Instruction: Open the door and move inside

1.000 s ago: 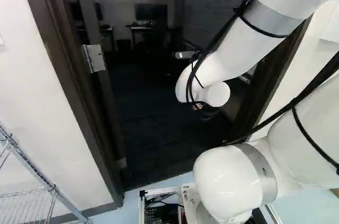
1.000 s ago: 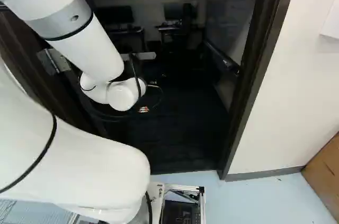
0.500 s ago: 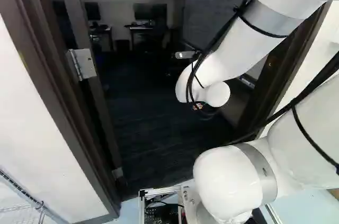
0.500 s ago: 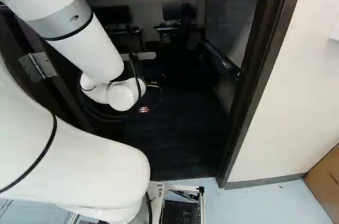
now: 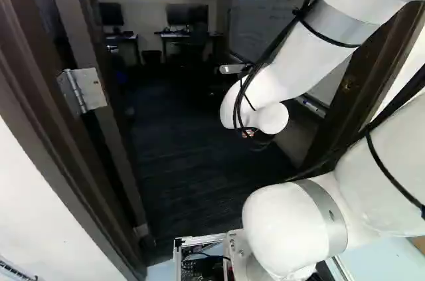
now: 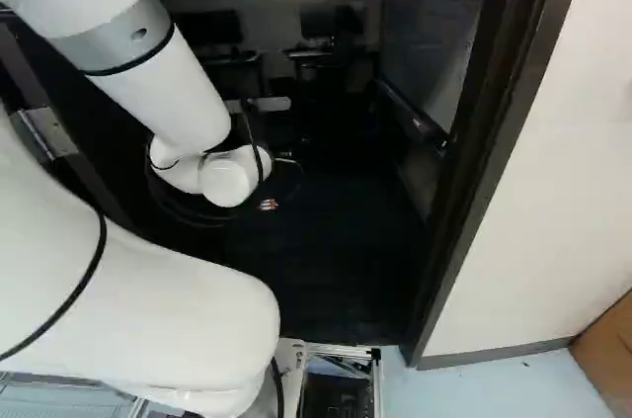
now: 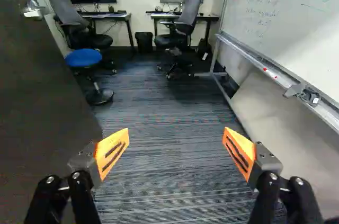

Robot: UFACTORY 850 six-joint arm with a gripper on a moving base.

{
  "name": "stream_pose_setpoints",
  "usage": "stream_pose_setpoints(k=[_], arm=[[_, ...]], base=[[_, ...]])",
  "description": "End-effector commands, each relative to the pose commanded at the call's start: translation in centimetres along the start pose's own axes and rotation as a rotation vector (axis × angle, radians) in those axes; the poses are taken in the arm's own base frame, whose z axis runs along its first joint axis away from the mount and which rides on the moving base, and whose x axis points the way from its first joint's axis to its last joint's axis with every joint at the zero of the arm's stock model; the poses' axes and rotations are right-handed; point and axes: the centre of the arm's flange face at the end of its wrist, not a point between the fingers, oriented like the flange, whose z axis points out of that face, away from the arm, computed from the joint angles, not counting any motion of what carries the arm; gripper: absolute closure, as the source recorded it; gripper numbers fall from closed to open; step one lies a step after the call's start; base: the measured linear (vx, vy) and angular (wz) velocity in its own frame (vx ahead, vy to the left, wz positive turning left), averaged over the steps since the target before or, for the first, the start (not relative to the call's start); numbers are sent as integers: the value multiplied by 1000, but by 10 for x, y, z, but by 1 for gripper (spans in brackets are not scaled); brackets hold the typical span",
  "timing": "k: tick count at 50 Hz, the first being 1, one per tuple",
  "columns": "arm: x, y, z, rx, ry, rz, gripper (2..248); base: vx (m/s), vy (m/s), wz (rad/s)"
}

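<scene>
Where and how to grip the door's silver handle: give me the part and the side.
I'd take the handle by the bar standing out from the door, approaching that face from the whiteboard side, one finger above, one below. The bar looks roughly level, so closing across it should suit; finer detail is too small to tell.
</scene>
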Motion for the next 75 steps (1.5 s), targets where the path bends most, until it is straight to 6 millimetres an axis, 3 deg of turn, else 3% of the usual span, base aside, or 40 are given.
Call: stream_pose_setpoints(k=[75], arm=[[0, 0, 0, 0, 0, 0, 3]], base=[[141, -3, -14]])
